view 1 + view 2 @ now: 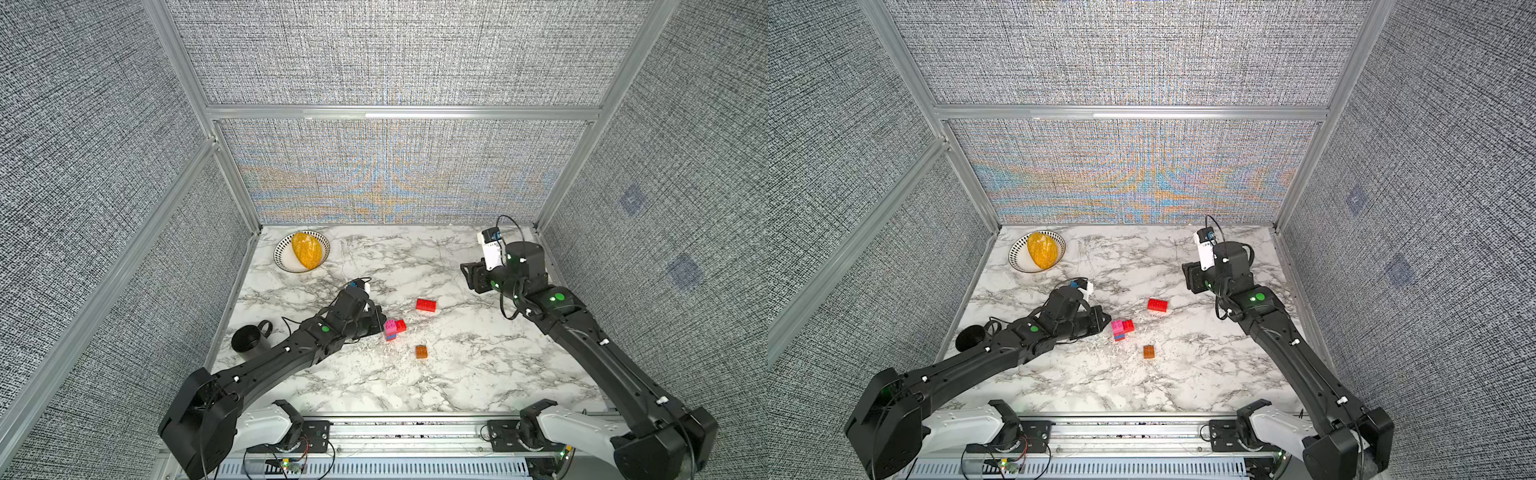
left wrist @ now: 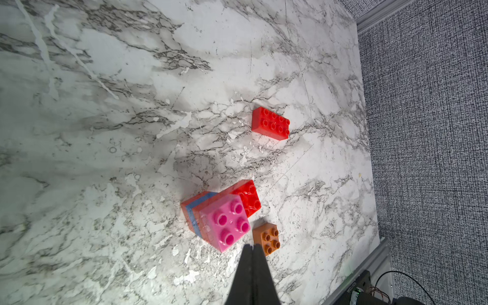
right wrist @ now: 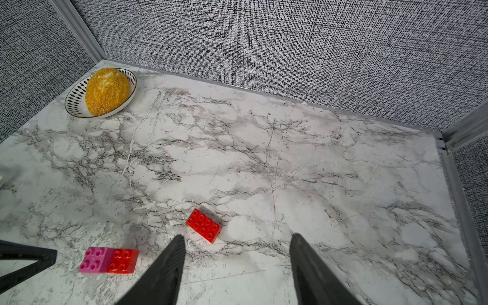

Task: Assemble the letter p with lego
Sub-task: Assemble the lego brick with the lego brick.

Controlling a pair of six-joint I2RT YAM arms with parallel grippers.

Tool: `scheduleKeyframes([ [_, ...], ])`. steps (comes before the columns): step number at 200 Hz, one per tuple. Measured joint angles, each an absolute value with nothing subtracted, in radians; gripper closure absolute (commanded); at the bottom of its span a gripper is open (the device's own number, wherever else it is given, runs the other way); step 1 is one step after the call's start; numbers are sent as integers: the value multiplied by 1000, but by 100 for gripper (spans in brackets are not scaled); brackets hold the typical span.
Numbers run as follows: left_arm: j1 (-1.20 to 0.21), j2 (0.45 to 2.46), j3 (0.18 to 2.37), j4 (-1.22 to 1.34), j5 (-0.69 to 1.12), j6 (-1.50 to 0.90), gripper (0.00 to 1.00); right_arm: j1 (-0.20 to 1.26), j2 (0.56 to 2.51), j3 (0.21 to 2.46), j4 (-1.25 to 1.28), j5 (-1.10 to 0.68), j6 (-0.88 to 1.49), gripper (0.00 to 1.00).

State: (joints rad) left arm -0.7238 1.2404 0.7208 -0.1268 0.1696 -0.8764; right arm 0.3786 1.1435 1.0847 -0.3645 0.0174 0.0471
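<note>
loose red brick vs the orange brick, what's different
The loose red brick is long with eight studs; the orange brick is squarish with four. The loose red brick lies farther back than the pink-topped stack; the orange brick lies nearer the front. Both lie studs up, unheld.

Bowl [image 1: 279, 250] w/ yellow lump [image 1: 306, 250]; blk mug [image 1: 248, 343] left edge
</note>
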Motion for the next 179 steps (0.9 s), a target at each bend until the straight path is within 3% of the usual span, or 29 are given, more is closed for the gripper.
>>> scheduleKeyframes([
  [179,-724,1358,729,-80,221,-935,100,373,1176,1085,-374,-8,51,35],
])
